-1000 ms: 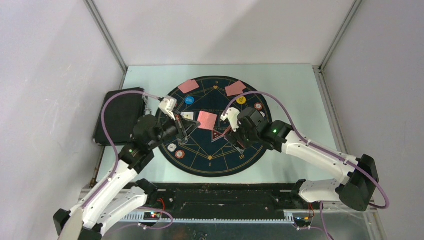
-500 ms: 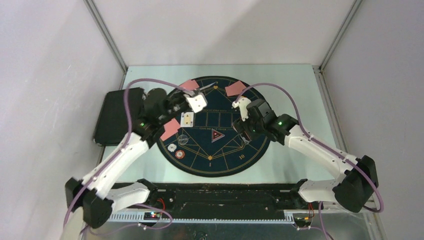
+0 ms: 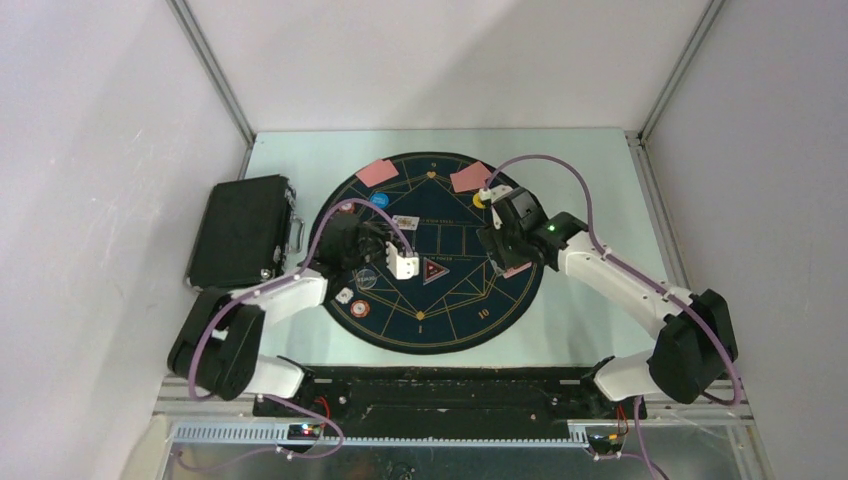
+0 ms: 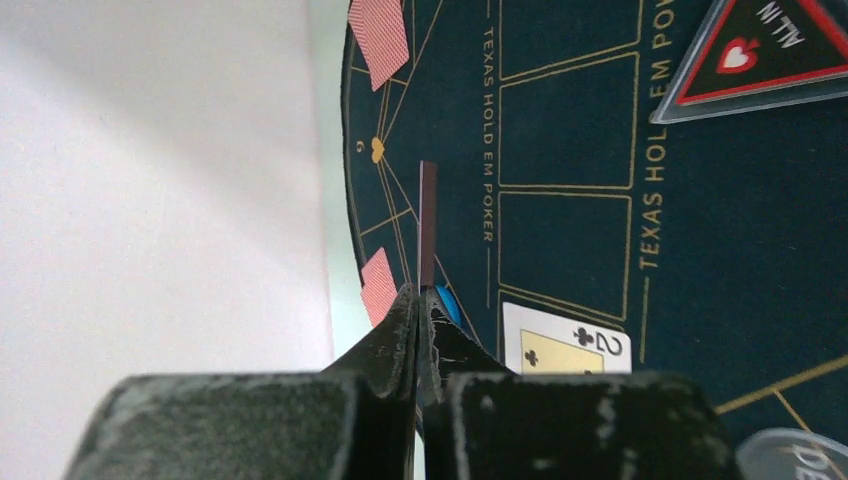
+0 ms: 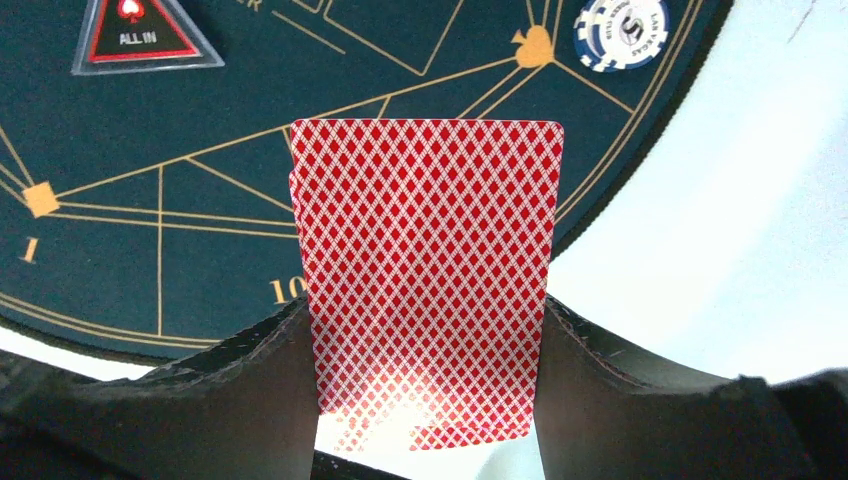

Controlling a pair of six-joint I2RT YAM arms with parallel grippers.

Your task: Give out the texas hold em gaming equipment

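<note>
My left gripper (image 4: 420, 292) is shut on a playing card (image 4: 428, 222) that I see edge-on; in the top view this gripper (image 3: 378, 240) hangs over the mat's left half. A face-up two of clubs (image 4: 565, 342) lies on the mat (image 3: 440, 310) beside it. My right gripper (image 5: 428, 340) holds pink-backed playing cards (image 5: 430, 250), gripped by their side edges, over the mat's right edge (image 3: 508, 258). The red triangular token (image 3: 434, 271) sits mid-mat. Two pink-backed cards (image 3: 377, 171) (image 3: 470, 177) lie at the back. A blue chip (image 3: 379, 199) and a yellow chip (image 3: 482, 200) lie near them.
A black case (image 3: 245, 230) lies left of the mat. A few chips (image 3: 344, 295) sit at the mat's front left, and a striped chip (image 5: 620, 30) lies near its right rim. Grey walls close the table on three sides.
My left arm has swung from the mat's back left to its middle left, still gripping a card. A face-up card still lies on the mat. My right gripper shifted right and back with its cards.
</note>
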